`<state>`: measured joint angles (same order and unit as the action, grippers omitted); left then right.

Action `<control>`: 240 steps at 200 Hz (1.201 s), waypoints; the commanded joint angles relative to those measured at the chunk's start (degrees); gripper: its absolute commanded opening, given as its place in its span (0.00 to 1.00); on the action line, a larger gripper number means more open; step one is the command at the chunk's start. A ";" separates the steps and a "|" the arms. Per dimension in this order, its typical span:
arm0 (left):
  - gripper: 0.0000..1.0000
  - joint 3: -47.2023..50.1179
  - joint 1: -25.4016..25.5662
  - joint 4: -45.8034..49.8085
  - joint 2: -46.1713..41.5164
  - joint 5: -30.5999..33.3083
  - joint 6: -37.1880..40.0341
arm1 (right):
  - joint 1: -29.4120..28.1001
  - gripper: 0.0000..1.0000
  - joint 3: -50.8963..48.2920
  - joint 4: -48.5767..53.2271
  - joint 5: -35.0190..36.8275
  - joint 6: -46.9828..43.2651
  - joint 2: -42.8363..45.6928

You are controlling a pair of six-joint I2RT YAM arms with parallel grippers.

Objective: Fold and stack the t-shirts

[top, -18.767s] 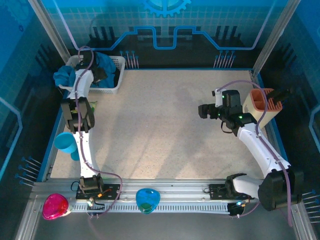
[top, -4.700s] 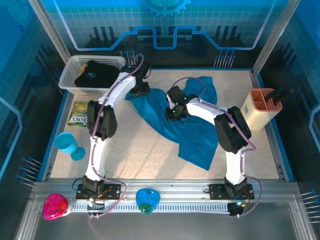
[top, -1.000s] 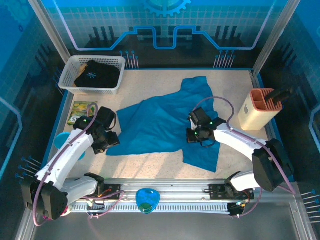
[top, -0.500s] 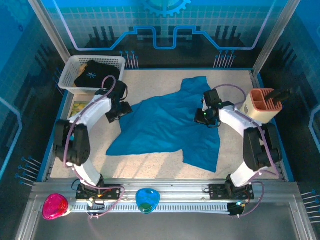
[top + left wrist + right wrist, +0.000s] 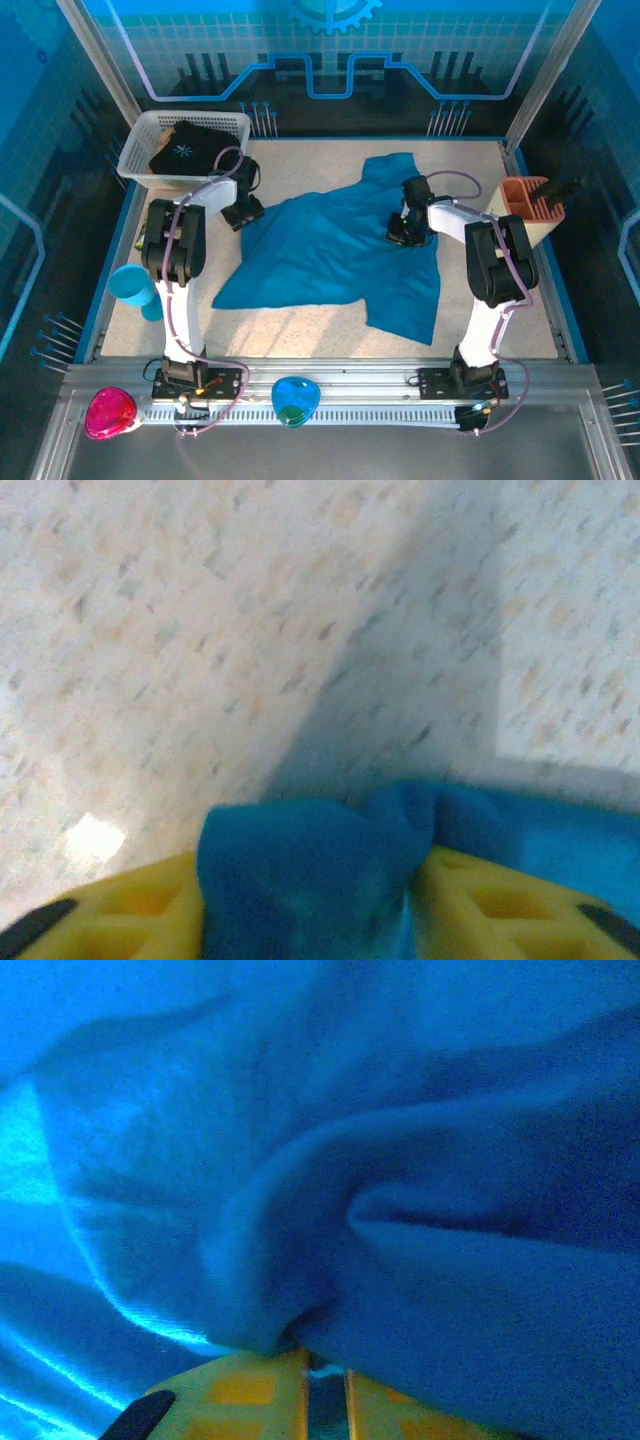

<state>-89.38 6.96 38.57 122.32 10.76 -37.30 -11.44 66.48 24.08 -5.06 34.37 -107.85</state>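
Cool blue light tints the scene; soft shadows band the table (image 5: 300,175). My wrist views blur at close range, the teal-blue t-shirt (image 5: 300,1160) dim on my right.

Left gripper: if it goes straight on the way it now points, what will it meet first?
The left gripper is shut on a fold of the teal shirt. Past that fold, its line runs onto the bare table, probably close ahead; the depth is unclear.
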 commanded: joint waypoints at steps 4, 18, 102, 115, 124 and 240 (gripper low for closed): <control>0.17 -5.95 -0.60 -1.42 6.21 -2.30 1.89 | 2.83 0.19 -4.08 0.62 1.09 2.98 3.06; 0.03 -8.44 -0.81 -0.90 7.66 -2.67 2.44 | 3.97 0.19 -6.08 1.30 1.66 2.71 5.24; 0.00 -10.43 -1.09 -1.83 5.60 -9.76 4.16 | 12.32 0.20 -10.53 5.35 4.07 -1.09 10.01; 0.00 -7.78 -0.77 -3.41 3.53 -12.09 4.18 | 12.32 0.20 -9.85 5.98 4.44 -1.65 10.46; 0.00 -5.91 -0.48 -4.40 1.73 -13.23 4.18 | 12.31 0.20 -9.46 6.14 4.24 -1.98 10.95; 0.00 11.49 9.75 -8.16 -21.04 -12.24 8.63 | 11.79 0.22 -10.35 7.74 2.90 -4.66 19.28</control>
<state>-82.30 13.13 31.11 106.74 -2.66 -30.94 0.19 56.66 30.11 -1.58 30.89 -91.05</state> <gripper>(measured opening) 0.065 0.221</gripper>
